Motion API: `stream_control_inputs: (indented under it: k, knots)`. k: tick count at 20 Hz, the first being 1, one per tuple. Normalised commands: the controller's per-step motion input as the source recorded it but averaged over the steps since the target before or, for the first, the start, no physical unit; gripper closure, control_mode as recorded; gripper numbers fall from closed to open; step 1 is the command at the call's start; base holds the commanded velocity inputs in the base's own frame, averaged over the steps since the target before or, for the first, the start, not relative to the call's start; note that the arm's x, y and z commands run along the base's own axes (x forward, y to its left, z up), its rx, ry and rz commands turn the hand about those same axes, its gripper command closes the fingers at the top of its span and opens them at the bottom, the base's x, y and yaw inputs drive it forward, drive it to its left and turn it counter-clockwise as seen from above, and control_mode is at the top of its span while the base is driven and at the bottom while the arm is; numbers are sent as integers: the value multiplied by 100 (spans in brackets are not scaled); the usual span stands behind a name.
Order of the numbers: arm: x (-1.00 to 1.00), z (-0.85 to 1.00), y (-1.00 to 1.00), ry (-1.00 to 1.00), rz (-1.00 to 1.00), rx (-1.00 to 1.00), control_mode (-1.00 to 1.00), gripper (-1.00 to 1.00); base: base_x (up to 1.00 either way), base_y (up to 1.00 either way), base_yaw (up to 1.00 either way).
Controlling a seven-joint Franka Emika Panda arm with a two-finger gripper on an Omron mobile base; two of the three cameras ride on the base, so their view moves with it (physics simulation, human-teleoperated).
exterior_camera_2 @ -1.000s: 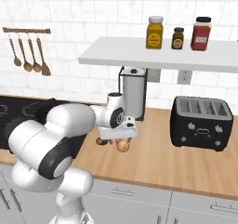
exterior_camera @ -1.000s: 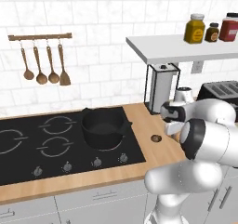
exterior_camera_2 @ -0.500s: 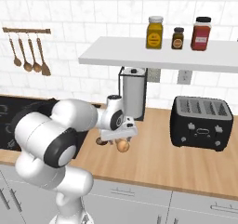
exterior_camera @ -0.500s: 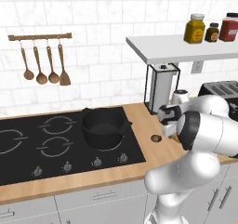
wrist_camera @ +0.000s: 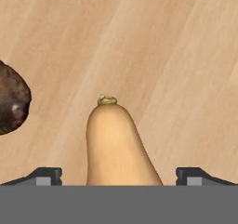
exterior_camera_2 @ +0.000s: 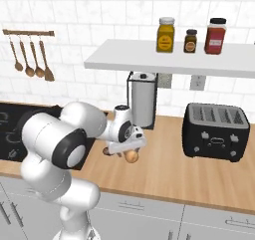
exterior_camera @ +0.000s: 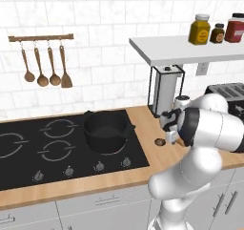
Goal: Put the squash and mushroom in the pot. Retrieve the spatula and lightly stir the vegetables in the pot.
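Note:
The tan squash (wrist_camera: 116, 144) lies on the wooden counter between my open gripper's (wrist_camera: 119, 176) two fingertips (wrist_camera: 44, 175), stem end pointing away from the hand. It touches neither fingertip. The dark brown mushroom (wrist_camera: 11, 100) sits a little to its left. In the right base view the gripper (exterior_camera_2: 128, 149) hangs low over the squash (exterior_camera_2: 131, 156), with the mushroom (exterior_camera_2: 106, 151) beside it. The black pot (exterior_camera: 106, 130) stands on the stove's right burner, left of the gripper (exterior_camera: 169, 130) and the mushroom (exterior_camera: 161, 141). The spatula hangs over the stove.
A black toaster (exterior_camera_2: 215, 130) stands on the counter to the right. A paper towel holder (exterior_camera_2: 143, 99) is behind the hand, under a white shelf (exterior_camera_2: 149, 62) with jars. Wooden spoons and a wooden spatula (exterior_camera: 45, 67) hang over the stove (exterior_camera: 28, 148).
The arm's elbow has swung up and to the right, while the hand has stayed low over the squash. Squash, mushroom and pot have not moved.

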Motion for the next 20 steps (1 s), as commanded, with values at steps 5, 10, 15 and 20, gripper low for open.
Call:
stream_control_inputs:
  k: [5, 10, 15, 20]
  knots:
    - [1, -13, 0, 0, 4, 0, -100, 100, 0, 0, 0]
    - [-19, 36, 0, -11, 0, 0, -100, 100, 0, 0, 0]
    - [-71, 100, 11, -30, 0, 0, -100, 100, 0, 0, 0]
    - [-66, 100, 63, -18, 0, 0, -100, 100, 0, 0, 0]
